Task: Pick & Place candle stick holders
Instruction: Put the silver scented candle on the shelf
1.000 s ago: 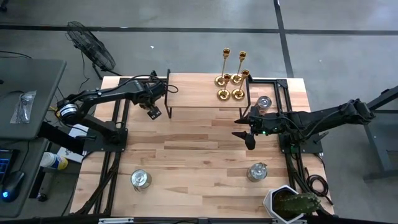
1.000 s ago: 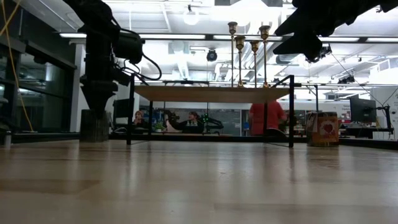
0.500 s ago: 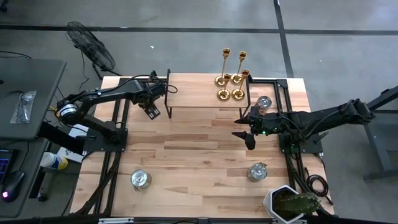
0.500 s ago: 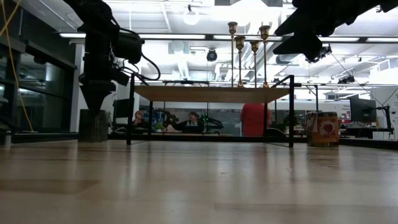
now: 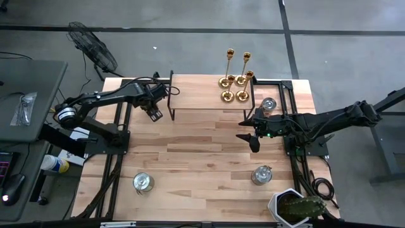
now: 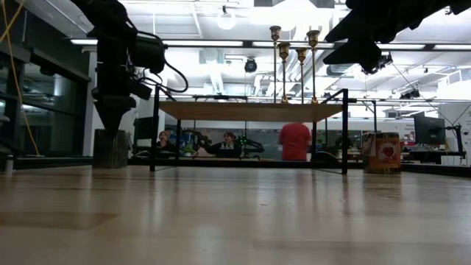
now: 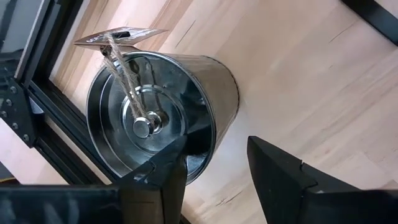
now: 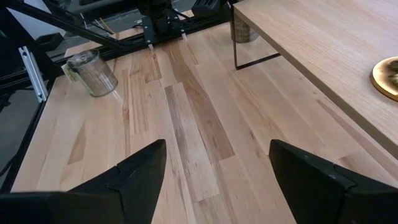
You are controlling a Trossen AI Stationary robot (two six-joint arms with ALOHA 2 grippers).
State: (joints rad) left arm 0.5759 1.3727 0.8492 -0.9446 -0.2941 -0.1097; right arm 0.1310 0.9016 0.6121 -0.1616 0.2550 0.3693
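Item: four brass candle stick holders [image 5: 235,79], upright, clustered on the raised wooden shelf [image 5: 209,88] at the far edge of the surface [image 5: 202,152].

Handling, judged: rigid, polished and slippery, top-heavy on thin stems; grip mid-stem.

Left gripper [image 7: 214,165]: jaws partly spread, a lidded tin jar [image 7: 158,115] in view, contact uncertain.

Right gripper [image 8: 217,168]: jaws wide, empty, above bare surface.

Obscured: holder bases overlap; the shelf hides them in the low view.

4 candle stick holders [image 5: 235,81] are clustered on raised shelf [image 5: 196,95] at table's [image 5: 202,152] far side, right end; jars [image 5: 143,182] [image 5: 261,174] [image 5: 269,104] are set below, near front and right.
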